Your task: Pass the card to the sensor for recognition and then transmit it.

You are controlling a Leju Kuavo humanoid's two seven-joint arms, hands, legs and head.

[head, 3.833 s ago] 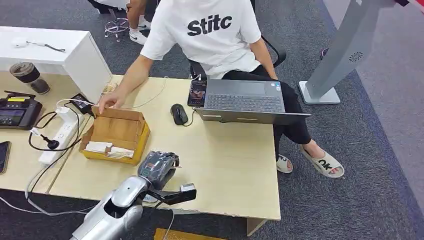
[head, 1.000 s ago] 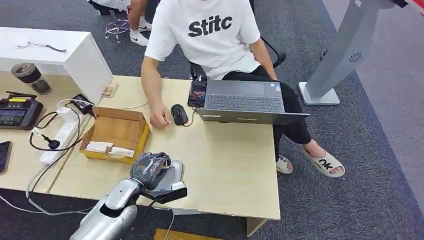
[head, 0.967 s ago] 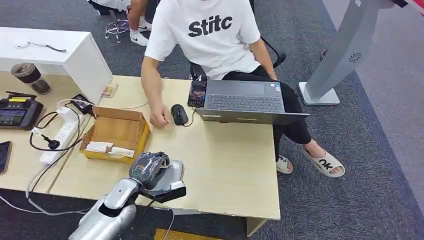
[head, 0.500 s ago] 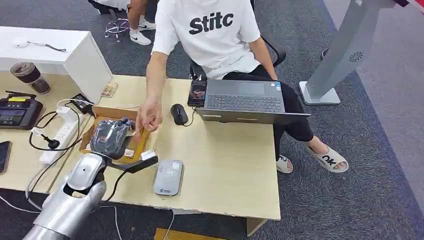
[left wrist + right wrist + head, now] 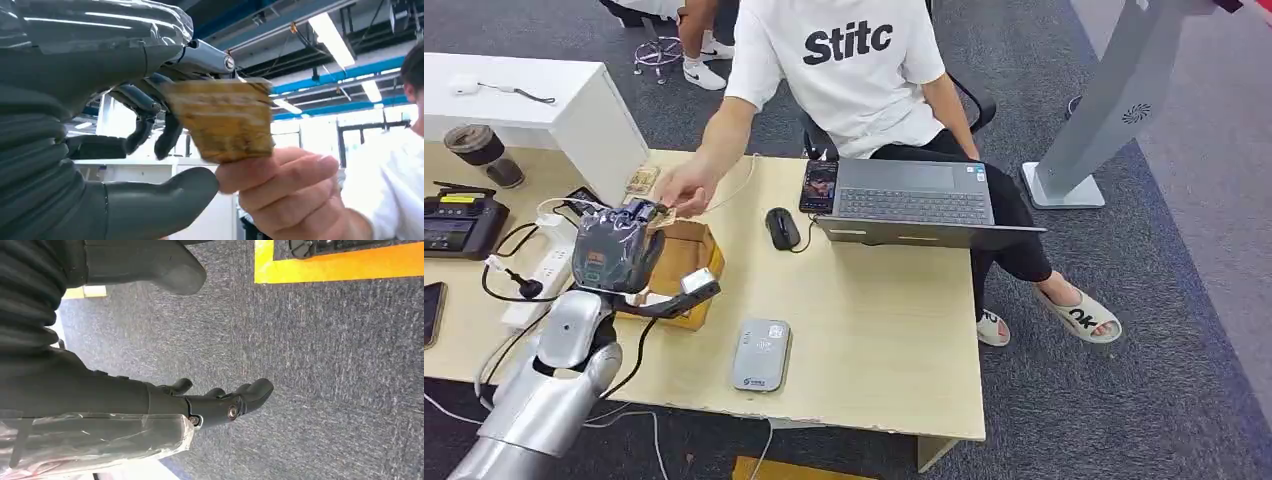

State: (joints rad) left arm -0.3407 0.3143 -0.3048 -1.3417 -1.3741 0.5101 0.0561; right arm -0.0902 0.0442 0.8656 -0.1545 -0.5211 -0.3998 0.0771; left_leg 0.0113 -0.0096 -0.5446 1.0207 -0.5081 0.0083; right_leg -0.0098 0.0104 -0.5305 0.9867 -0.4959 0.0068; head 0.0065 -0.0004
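The left hand (image 5: 617, 250) has risen from the grey rectangular card sensor (image 5: 761, 354) at the tabletop's near edge. Above the open cardboard box (image 5: 686, 262), it pinches the worn yellowish card (image 5: 225, 120), which a person's hand (image 5: 285, 192) also grips: scanning done, handover under way. The right hand (image 5: 220, 400) hangs, fingers loosely curled, empty.

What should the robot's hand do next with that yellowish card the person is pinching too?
Probably let go. The left hand holds the card up above the cardboard box, and the person's hand already pinches the card's lower edge. The sensor lies on the table with nothing on it, so the remaining step looks like the handover.
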